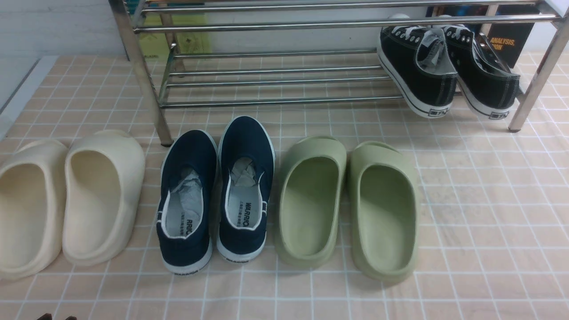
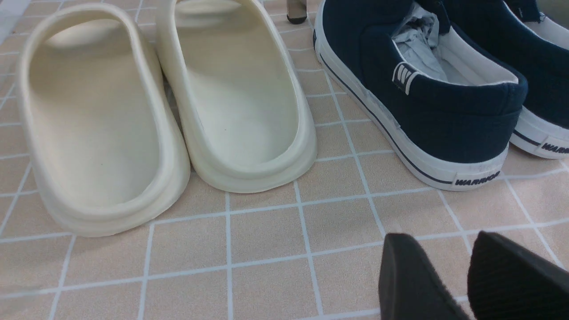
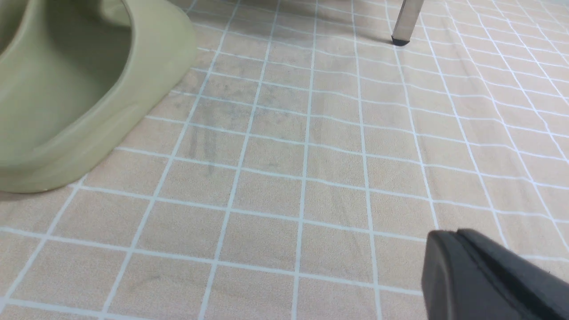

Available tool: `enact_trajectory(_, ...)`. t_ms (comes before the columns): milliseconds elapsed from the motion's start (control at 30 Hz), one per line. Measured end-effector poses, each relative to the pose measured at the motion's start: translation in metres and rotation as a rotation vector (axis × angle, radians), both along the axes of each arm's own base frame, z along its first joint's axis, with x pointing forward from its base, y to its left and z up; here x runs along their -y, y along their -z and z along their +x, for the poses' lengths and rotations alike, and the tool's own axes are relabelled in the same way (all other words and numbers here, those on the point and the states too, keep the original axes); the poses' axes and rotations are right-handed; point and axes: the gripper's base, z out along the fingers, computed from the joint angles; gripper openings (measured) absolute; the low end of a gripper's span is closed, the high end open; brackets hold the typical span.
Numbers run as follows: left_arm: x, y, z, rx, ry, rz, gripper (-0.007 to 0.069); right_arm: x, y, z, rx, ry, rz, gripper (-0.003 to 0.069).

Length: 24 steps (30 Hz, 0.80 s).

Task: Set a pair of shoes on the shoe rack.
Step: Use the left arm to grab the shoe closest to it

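Below, the left gripper's fingers (image 2: 411, 275) stand apart, empty; the right gripper's (image 3: 460, 262) are closed — navy slip-ons (image 1: 186, 151) (image 1: 245, 138) wait on the tiled surface (image 1: 489, 222), between cream (image 1: 129, 191) and green slides (image 1: 342, 178), before the chrome rack (image 1: 540, 73).

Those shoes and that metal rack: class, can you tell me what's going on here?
A robot is to put the navy slip-ons on the shoe rack, but both shoes still stand on the floor in front of it. The left gripper is open and the right gripper is shut, neither holding anything. Black sneakers sit on the rack's lower tier.
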Motion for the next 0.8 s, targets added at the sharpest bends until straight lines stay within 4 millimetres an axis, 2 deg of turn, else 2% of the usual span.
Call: enact_trajectory(800, 0.0000, 0.0000, 0.0000, 0.000, 0.000, 0.000, 0.0241, 0.0000, 0.0000, 0.0000, 0.000, 0.000, 0.000, 0.0010)
